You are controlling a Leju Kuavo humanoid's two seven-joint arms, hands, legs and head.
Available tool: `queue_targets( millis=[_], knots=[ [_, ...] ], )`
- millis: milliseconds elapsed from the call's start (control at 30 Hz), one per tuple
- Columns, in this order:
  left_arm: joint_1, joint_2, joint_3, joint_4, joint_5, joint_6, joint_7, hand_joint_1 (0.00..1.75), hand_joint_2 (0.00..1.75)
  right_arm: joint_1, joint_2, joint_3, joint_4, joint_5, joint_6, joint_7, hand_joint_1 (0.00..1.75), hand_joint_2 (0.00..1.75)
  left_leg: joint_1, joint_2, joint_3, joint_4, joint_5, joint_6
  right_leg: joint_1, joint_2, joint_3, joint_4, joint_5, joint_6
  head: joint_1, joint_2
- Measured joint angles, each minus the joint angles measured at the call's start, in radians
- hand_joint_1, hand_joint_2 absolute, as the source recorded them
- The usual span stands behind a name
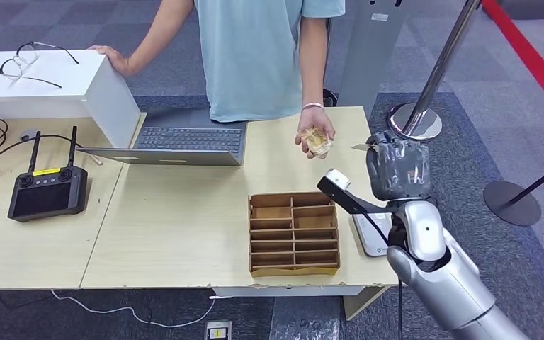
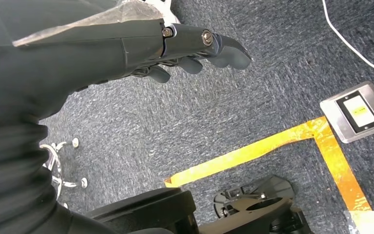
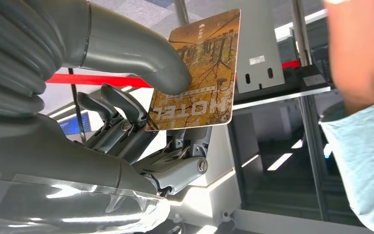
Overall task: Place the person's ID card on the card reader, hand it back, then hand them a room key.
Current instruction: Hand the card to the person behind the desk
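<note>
Right wrist view shows the room key (image 3: 197, 73), a brown card printed with the word HOTEL, pinched between the thick grey thumb and the darker fingers (image 3: 121, 114) of the right hand (image 3: 141, 112). In the head view the right hand (image 1: 397, 170) is raised beyond the right end of the worktop (image 1: 177, 227), with a thin edge of the card (image 1: 360, 147) sticking out toward the person. The person's hand (image 1: 315, 138) is held palm up just beside it, over the worktop's far right corner, with something pale and yellowish in the palm that cannot be made out. Below the right arm, a white card reader (image 1: 372, 234) lies at the worktop's right edge, next to a brown wooden tray (image 1: 294, 234) of compartments. Farther left sit an open laptop (image 1: 184, 145), a black remote controller (image 1: 46, 191) with two antennas, and a white box (image 1: 64, 88) carrying a pair of glasses (image 1: 32, 60). The person's other hand (image 1: 117, 60) rests on that box. In the left wrist view, the left hand (image 2: 190, 48) hangs over grey carpet, fingers loosely curled and holding nothing.
</note>
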Motion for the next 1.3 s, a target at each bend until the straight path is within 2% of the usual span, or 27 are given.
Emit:
queue_targets(
  millis=[933,1133,1200,1300],
  knots=[
    [0.000,-0.004,0.000,0.000,0.003,-0.002,0.009,0.00,1.75,-0.041,0.038,0.090,-0.001,0.001,0.017,-0.012,1.73,1.75,0.000,0.000,0.000,0.000,0.000,0.000,0.000,0.000,0.000,0.000,0.000,0.000,0.000,0.000],
    [0.000,-0.004,0.000,0.000,0.003,-0.002,0.009,0.00,1.75,-0.041,0.041,0.102,0.007,-0.003,0.017,-0.015,1.17,1.75,0.000,0.000,0.000,0.000,0.000,0.000,0.000,0.000,0.000,0.000,0.000,0.000,0.000,0.000],
    [0.000,-0.004,0.000,0.000,0.003,-0.002,0.009,0.00,1.75,-0.041,0.041,0.105,0.008,-0.004,0.016,-0.015,0.93,1.75,0.000,0.000,0.000,0.000,0.000,0.000,0.000,0.000,0.000,0.000,0.000,0.000,0.000,0.000],
    [0.001,-0.004,0.000,0.000,0.003,-0.004,0.009,0.00,1.75,-0.041,0.042,0.110,0.013,-0.005,0.014,-0.015,0.42,1.75,0.000,0.000,0.000,0.000,0.000,0.000,0.000,0.000,0.000,0.000,0.000,0.000,0.000,0.000]
  ],
)
